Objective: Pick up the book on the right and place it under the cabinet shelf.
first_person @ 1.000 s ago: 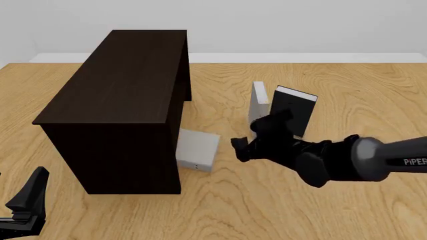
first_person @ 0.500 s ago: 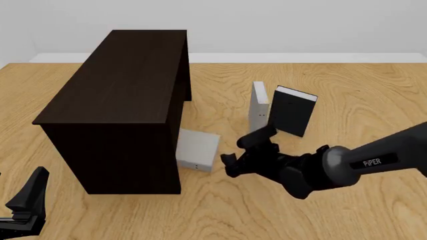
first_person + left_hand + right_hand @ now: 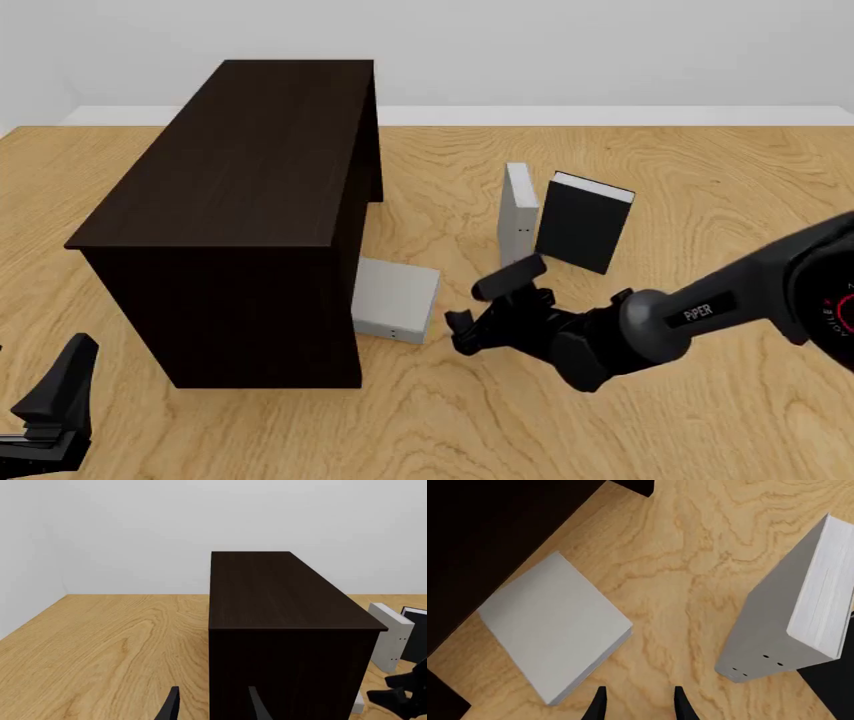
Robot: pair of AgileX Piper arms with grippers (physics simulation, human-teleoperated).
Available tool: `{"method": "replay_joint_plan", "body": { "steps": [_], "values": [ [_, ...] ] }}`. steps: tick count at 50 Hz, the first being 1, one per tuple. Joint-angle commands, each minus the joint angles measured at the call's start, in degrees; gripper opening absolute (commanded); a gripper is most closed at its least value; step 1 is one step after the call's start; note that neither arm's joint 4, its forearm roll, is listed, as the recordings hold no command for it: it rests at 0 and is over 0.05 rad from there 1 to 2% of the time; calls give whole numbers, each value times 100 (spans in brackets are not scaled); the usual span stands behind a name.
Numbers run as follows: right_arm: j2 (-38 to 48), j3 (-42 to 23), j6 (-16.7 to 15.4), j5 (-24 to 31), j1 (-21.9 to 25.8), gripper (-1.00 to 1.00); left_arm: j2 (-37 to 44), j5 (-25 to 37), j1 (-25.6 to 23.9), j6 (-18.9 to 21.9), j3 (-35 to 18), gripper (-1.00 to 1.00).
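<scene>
The book (image 3: 395,298) is light grey and lies flat on the table, tucked against the open side of the dark brown cabinet shelf (image 3: 240,180). In the right wrist view the book (image 3: 554,630) lies beside the cabinet's dark edge (image 3: 480,530). My right gripper (image 3: 478,305) is open and empty, hovering just right of the book without touching it. Its fingertips (image 3: 599,704) show bare wood between them. My left gripper (image 3: 60,395) is open at the near left, in front of the cabinet (image 3: 287,630).
A second grey book (image 3: 518,212) stands narrow edge-on right of the cabinet, with a black book (image 3: 585,222) upright beside it. Both show in the right wrist view, grey (image 3: 774,630) and black (image 3: 827,690), close to my right arm.
My right gripper has come down and to the left, away from the standing books and toward the flat book. The book and the left arm have not moved.
</scene>
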Motion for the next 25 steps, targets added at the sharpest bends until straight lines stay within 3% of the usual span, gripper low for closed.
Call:
{"method": "replay_joint_plan", "body": {
  "steps": [1,25],
  "values": [
    [184,-43,-64,-35,-7,100,0,0,0,0,0,100],
    [330,-372,-185,53,80,100,0,0,0,0,0,100]
  ]
}}
